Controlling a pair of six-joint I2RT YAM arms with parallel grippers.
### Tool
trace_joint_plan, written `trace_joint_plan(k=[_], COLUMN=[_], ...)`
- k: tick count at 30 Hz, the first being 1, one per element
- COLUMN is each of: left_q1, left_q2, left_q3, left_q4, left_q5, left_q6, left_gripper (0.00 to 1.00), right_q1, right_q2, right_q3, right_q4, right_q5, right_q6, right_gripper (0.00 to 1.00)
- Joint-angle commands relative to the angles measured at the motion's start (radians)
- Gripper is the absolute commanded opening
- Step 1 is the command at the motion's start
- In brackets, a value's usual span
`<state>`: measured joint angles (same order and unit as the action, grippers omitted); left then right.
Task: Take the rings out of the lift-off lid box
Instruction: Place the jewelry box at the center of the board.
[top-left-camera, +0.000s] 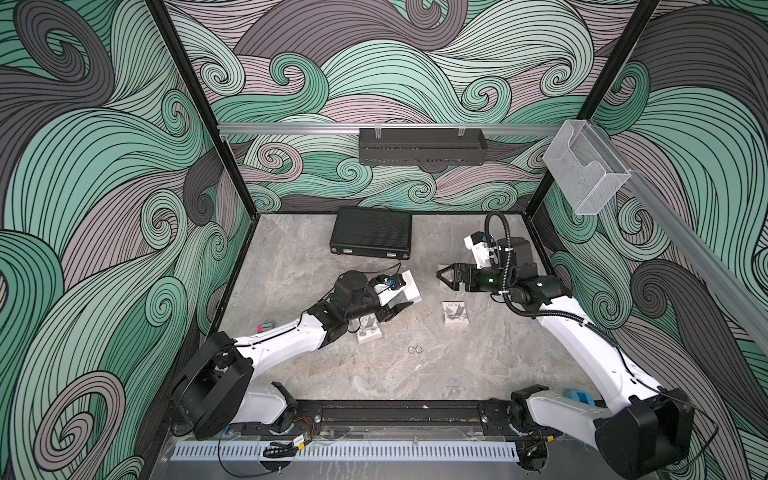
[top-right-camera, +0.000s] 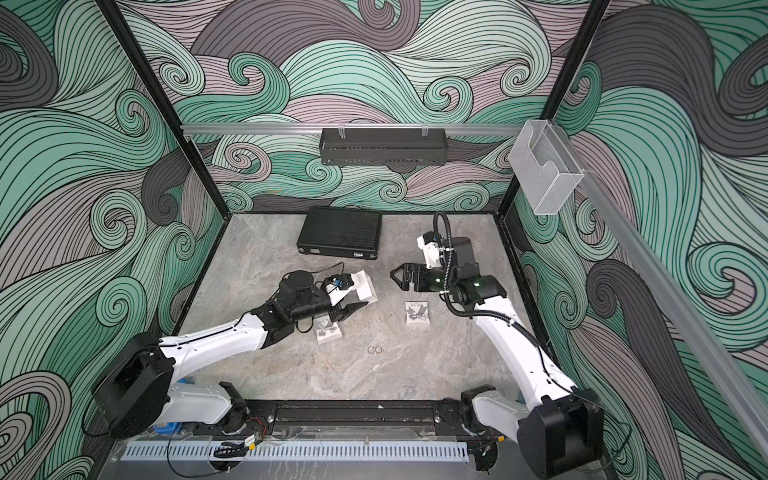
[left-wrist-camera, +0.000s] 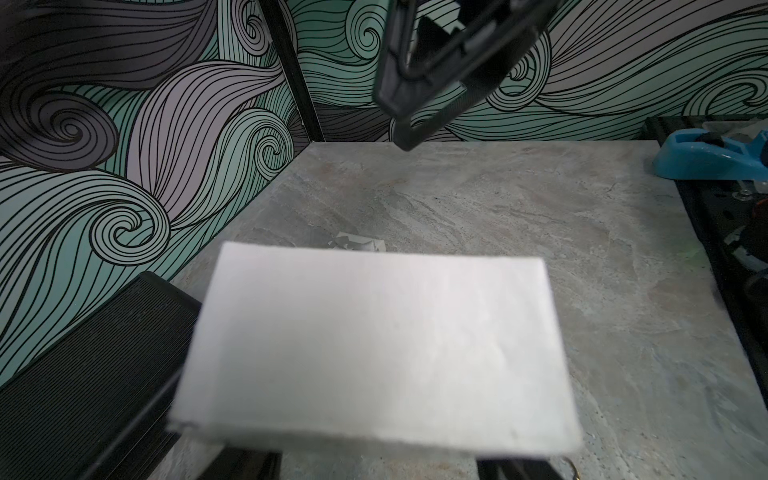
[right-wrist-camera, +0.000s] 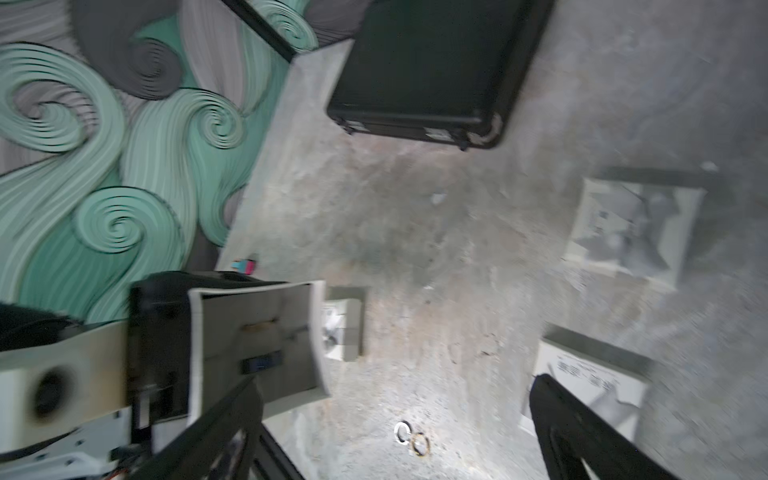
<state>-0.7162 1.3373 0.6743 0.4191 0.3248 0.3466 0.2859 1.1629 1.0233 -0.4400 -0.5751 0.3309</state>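
The left gripper (top-left-camera: 401, 308) was closed on opposite sides of the white box (top-left-camera: 409, 287) and held it tilted above the table (top-left-camera: 478, 374), clear of the surface. The right gripper (top-left-camera: 442, 277) hung in the air near the box, with its jaws spread and nothing between them. Two rings (top-left-camera: 414, 350) lay flat on the table side by side, touching or almost touching. They were nearer to the robot's base than the box was. In the right wrist view the inside of the box was too blurred to tell if more rings were in it.

I judge the rings to be very light, hard and smooth, so they would slide or roll at a small push. Lying flat, they give the fingertips almost no height. The best hold seems to be across the band, from above, with the jaws only a little apart. The box looks like thin card, and its wall could bend under a strong squeeze.
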Motion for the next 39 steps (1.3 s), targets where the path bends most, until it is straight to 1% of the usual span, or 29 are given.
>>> trace_joint_plan(k=[1,3,9,12,17,23,26,31,32,37,39], left_q1=[0.003,0.003,0.003,0.003,0.004,0.003,0.003,0.003,0.003,0.003,0.003], left_q2=[-0.001,0.002,0.007,0.007,0.01,0.008,0.008,0.012,0.012,0.01,0.008], left_q3=[0.045,0.046,0.054,0.056,0.062,0.065,0.065,0.07,0.07,0.067,0.065], left_q4=[0.009,0.009,0.009,0.007,0.006,0.004,0.004,0.002,0.003,0.003,0.003], left_q5=[0.017,0.02,0.025,0.028,0.036,0.039,0.039,0.04,0.04,0.039,0.037], left_q6=[-0.009,-0.01,-0.008,-0.007,-0.007,-0.006,-0.004,-0.002,-0.001,-0.001,-0.001], left_gripper=[0.57,0.56,0.56,0.56,0.56,0.56,0.56,0.56,0.57,0.56,0.57], right_q1=[0.004,0.02,0.097,0.125,0.155,0.18,0.192,0.208,0.209,0.208,0.208], right_q2=[0.009,0.017,0.044,0.057,0.094,0.128,0.142,0.157,0.158,0.158,0.159], right_q3=[0.037,0.046,0.033,0.011,0.012,0.015,0.012,0.012,0.01,0.006,0.008], right_q4=[0.075,0.12,0.146,0.18,0.202,0.232,0.247,0.254,0.258,0.27,0.265], right_q5=[-0.242,-0.266,-0.243,-0.231,-0.234,-0.246,-0.247,-0.247,-0.25,-0.257,-0.259], right_q6=[0.063,0.088,0.105,0.123,0.142,0.165,0.18,0.191,0.195,0.208,0.21], right_gripper=[0.93,0.87,0.67,0.63,0.51,0.43,0.41,0.32,0.29,0.12,0.07])
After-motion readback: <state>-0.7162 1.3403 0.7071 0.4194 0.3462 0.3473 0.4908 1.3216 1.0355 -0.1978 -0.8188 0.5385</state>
